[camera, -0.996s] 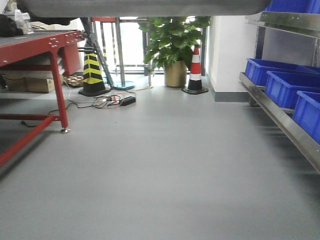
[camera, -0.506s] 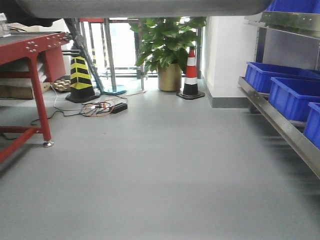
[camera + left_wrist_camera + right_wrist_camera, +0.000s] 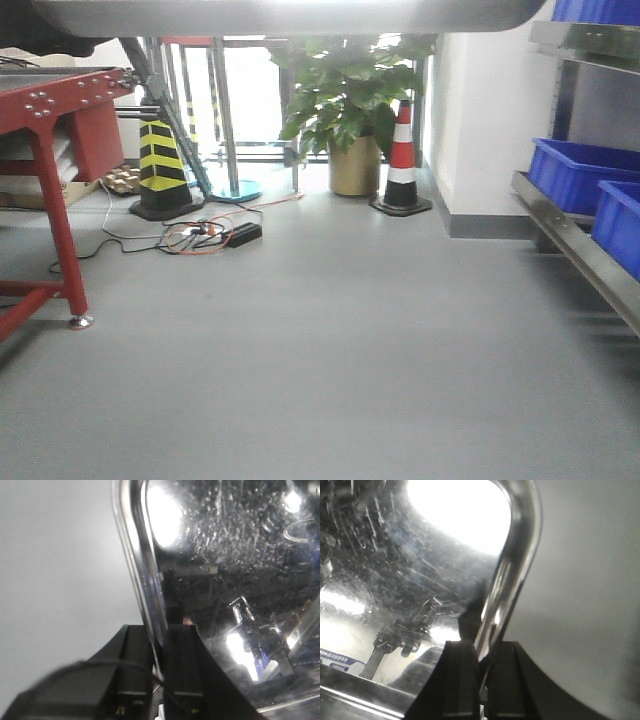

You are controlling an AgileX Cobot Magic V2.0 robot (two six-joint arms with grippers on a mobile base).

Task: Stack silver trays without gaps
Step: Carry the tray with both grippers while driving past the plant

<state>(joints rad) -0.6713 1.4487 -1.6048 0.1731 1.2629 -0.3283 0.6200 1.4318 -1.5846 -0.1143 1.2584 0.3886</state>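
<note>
The left gripper (image 3: 158, 632) is closed narrow on the silver tray (image 3: 235, 565), one finger outside and one inside the rolled rim (image 3: 142, 575), so the pan stretches away to that gripper's inner side. The right gripper (image 3: 481, 652) pinches the opposite rim the same way. The pan hangs between the two tools, resting on no surface.

Thin stainless like this is probably light and stiff, but polished and slick, so a pinch could slide or let the pan swing. The rim is the only lip to take, and opposite holds with both arms level seem safest.

Beyond the left gripper's outer side stands a red workbench (image 3: 45, 110), with cables (image 3: 205, 235) lying ahead of it. Ahead of and below both grippers the grey floor (image 3: 340, 360) lies open. Beyond the right gripper's outer side run a steel shelf rail (image 3: 580, 255) and blue bins (image 3: 585, 170), the edge most likely to catch a tray corner. No second tray shows.
</note>
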